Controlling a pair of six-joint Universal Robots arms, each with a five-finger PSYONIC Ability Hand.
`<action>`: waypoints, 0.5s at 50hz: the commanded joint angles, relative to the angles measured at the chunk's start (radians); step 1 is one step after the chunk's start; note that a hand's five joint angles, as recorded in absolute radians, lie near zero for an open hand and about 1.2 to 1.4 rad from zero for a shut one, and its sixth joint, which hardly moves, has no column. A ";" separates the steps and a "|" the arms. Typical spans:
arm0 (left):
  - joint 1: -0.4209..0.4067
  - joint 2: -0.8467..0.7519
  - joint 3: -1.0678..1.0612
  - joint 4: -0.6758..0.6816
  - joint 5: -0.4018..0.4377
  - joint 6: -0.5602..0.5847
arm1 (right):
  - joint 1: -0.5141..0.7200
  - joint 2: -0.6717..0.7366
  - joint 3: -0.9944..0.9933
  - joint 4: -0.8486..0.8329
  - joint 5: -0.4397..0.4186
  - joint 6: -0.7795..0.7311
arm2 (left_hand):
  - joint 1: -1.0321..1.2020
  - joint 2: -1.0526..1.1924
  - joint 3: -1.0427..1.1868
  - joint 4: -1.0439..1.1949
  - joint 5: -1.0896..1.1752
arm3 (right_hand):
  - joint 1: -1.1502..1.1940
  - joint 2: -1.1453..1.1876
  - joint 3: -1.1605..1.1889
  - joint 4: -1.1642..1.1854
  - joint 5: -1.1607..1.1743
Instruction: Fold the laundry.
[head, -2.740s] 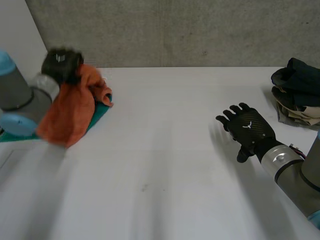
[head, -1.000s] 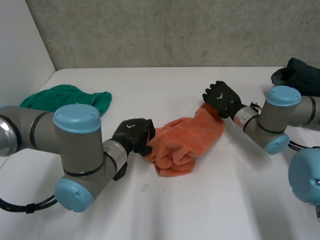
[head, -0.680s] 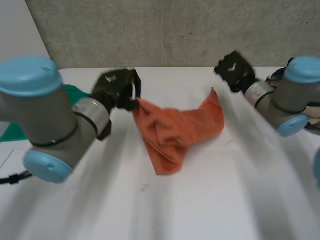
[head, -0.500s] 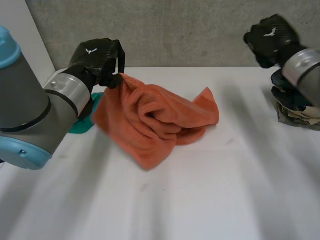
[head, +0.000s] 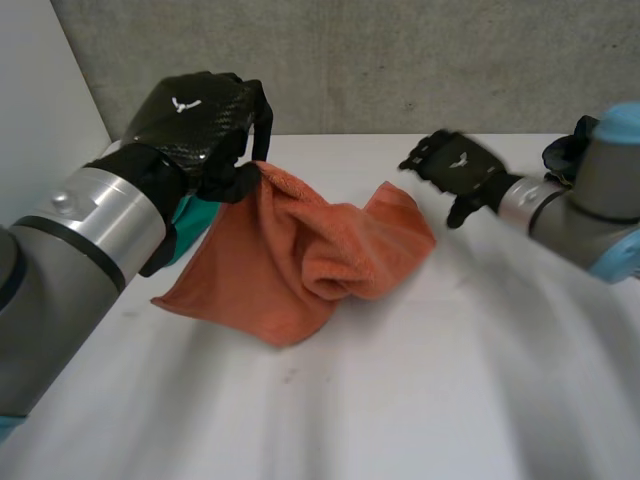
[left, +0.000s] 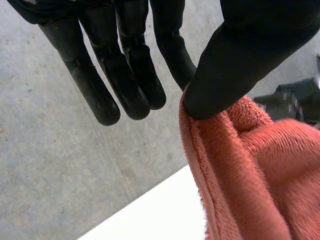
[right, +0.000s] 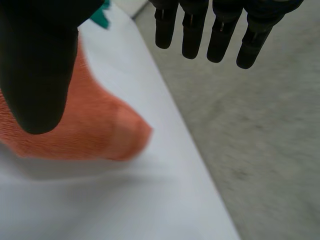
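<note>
Left hand (head: 195, 120) above table, pinching one edge of orange towel (head: 300, 255), whose lower folds lie on white table (head: 450, 380); right hand (head: 460, 168) spread near towel's far corner; concrete wall (head: 400, 60) behind | left wrist: thumb clamps towel's hem against a finger | right wrist: fingers (right: 195, 30) straight, holding nothing, above towel corner on table.

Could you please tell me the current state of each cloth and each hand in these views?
orange towel: bunched, one corner lifted, the rest resting on the table.
left hand: raised, pinching the towel's corner with its thumb.
right hand: open, fingers straight, beside the towel's far corner.
green cloth: on the table, partly behind the left arm.
dark clothes: heaped, mostly behind the right arm.
</note>
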 joint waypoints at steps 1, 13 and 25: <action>0.001 0.016 -0.017 0.003 0.000 0.000 | 0.061 0.178 -0.099 0.004 0.000 -0.028 | 0.231 0.201 0.204 0.199 0.238 | 0.332 0.334 0.337 0.337 0.340; 0.021 -0.018 -0.037 0.012 -0.002 0.000 | 0.061 0.031 -0.030 -0.023 0.120 -0.041 | 0.231 0.201 0.204 0.199 0.238 | 1.072 1.074 1.077 1.077 1.080; 0.062 -0.033 -0.030 0.067 0.002 0.000 | -0.071 -0.467 0.424 0.095 0.154 -0.054 | 0.231 0.201 0.204 0.199 0.238 | 1.072 1.074 1.077 1.077 1.080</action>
